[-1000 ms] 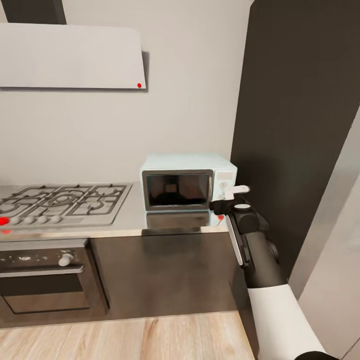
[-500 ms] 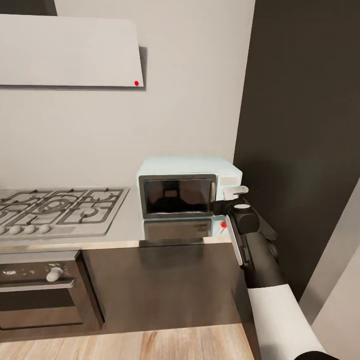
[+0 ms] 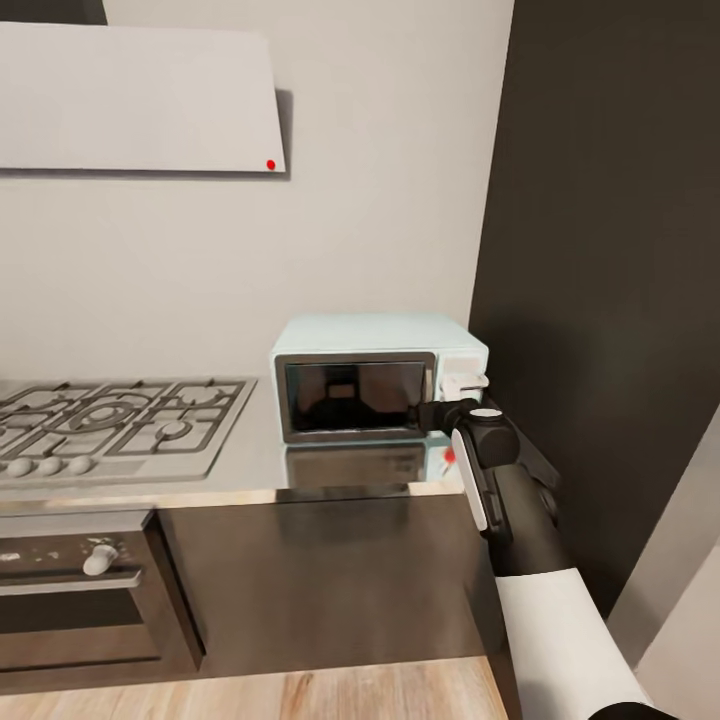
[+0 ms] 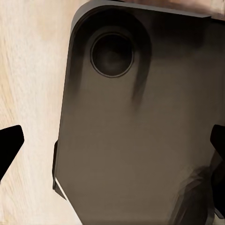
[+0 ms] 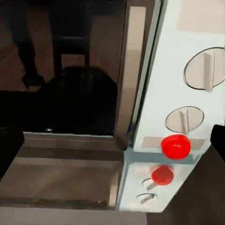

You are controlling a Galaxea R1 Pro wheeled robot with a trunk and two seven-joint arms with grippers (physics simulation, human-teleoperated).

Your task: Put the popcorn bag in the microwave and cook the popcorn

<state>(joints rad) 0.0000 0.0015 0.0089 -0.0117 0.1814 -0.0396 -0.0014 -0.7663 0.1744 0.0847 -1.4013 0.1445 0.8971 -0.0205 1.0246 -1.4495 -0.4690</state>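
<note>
Right now we have our right arm [image 3: 520,500] stretched forward from the lower right of the head view, its wrist level with the front right corner of the microwave [image 3: 375,375]. The right gripper [image 3: 440,400] sits just in front of the control panel; in the right wrist view its dark fingertips [image 5: 9,150] show at opposite edges, so the fingers stand wide apart with nothing between them. The left gripper [image 4: 112,145] points down at a dark base plate [image 4: 136,122] over pale wood floor [image 4: 28,70], its tips likewise spread apart.

The microwave stands on the glossy grey countertop [image 3: 250,470] against the wall, beside a tall dark cabinet [image 3: 600,250], door closed. We count two white knobs [image 5: 205,69] and one red light [image 5: 176,146], all mirrored in the counter. One steel gas hob [image 3: 110,420] lies to the left, one built-in oven [image 3: 80,590] below it, one range hood [image 3: 140,100] above. The popcorn bag cannot be found in these views.
</note>
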